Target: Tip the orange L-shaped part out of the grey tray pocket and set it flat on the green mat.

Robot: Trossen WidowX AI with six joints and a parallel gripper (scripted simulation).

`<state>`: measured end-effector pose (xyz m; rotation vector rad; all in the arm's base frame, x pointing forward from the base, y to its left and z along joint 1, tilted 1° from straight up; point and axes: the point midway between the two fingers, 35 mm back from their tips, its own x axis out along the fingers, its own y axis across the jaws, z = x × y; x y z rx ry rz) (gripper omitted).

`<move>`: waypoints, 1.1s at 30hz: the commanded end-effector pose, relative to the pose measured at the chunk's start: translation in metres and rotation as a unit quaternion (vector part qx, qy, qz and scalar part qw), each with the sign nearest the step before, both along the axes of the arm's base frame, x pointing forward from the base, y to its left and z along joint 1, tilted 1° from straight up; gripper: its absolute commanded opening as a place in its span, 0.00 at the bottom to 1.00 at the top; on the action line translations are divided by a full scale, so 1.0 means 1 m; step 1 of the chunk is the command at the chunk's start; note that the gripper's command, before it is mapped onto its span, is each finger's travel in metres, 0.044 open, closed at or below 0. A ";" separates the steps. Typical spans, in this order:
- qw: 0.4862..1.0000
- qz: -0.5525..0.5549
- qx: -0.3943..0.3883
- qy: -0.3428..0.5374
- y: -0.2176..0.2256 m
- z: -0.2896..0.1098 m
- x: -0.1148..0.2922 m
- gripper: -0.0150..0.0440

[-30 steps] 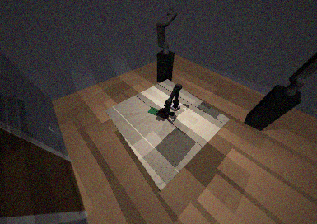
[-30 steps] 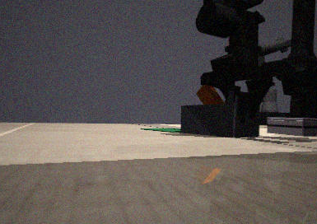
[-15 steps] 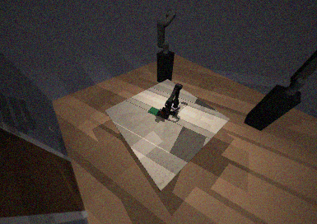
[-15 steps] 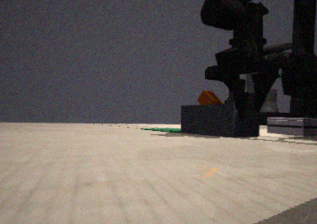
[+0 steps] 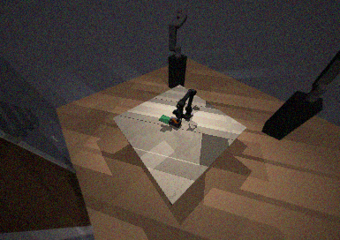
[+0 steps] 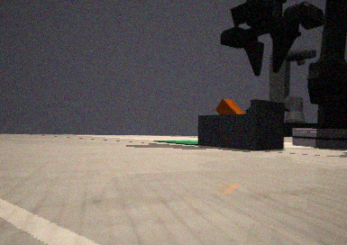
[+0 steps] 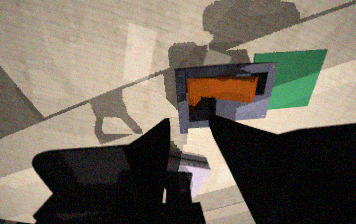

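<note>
The orange L-shaped part point(image 5: 175, 120) point(image 6: 230, 107) point(image 7: 225, 89) is tilted in the pocket of the grey tray point(image 6: 230, 131) point(image 7: 245, 109). Its straight end, on the mat side, stands above the tray rim; its L-shaped end sits low in the pocket. Dark pocket floor shows beside both ends in the wrist view. The green mat point(image 5: 165, 119) point(image 6: 176, 141) point(image 7: 300, 70) lies flat beside the tray, with nothing on it. My gripper point(image 6: 267, 73) point(image 7: 189, 121) is partly open and empty, above the tray on the side away from the mat, touching neither part nor tray.
A pale lavender base point(image 6: 329, 137) point(image 7: 198, 178) lies behind the tray, by the arm's foot. In the top view, a black pedestal point(image 5: 177, 71) with an arm-like post stands at the back, and another black pedestal point(image 5: 293, 116) stands at the right.
</note>
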<state>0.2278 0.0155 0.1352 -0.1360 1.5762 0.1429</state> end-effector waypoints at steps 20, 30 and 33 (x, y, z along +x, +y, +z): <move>1.000 0.000 0.000 0.001 0.000 0.001 0.000 0.56; 0.996 -0.093 -0.001 0.000 -0.008 0.002 0.004 0.73; 0.970 -0.244 -0.003 -0.001 -0.022 0.003 0.010 0.73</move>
